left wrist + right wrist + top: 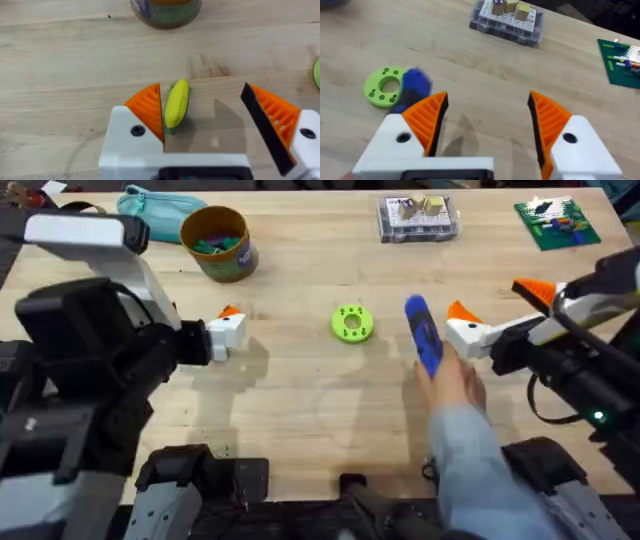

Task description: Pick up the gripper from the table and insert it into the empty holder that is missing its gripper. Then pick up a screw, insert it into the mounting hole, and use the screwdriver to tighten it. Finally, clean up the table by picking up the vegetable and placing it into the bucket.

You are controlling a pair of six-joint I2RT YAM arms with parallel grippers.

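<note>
- A person's hand point(455, 385), sleeve in grey, reaches in from the near edge of the counter point(300, 400) and grips the screwdriver point(423, 335); the blue tool lies slantwise, just beside the right end effector point(490, 308).
- Right end effector: orange-ribbed fingers apart, nothing between them; one white finger base sits next to the screwdriver; in the right wrist view the blue tool shows just past one finger point(427, 117), overlapping the lime-green disc point(384, 87) in that view but clear of it.
- Left end effector point(205, 120): fingers wide apart, low over the counter; the corn point(177, 104) lies on the wood between them, close against one orange pad point(147, 107), well apart from the other.
- The disc point(351, 323) lies mid-counter, between the two end effectors.
- Farther off, the bucket point(217, 242) stands upright with coloured bits inside; a teal pouch point(155, 212) lies just beside it.
- At the far edge: a clear parts box point(418, 218); a green board point(557, 222) towards the right corner.
</note>
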